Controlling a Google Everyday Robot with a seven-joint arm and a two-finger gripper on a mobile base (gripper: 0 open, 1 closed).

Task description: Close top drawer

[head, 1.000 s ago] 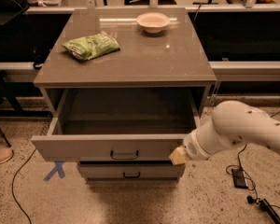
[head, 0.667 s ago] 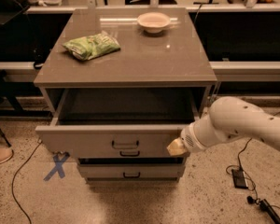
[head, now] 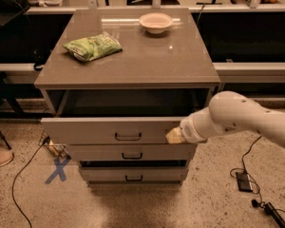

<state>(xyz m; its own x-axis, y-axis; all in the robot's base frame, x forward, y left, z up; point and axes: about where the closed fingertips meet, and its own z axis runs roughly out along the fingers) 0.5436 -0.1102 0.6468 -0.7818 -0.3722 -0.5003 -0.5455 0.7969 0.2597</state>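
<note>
We log the gripper point(head: 175, 136) touching the partly open top drawer point(head: 95, 130) at its front; loop handle point(head: 128, 137) left of the gripper. Grip state: cannot tell.

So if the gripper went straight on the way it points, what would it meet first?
The top drawer: the gripper sits at the end of its front panel on the right of the view, seemingly touching it, though depth is unclear.
</note>
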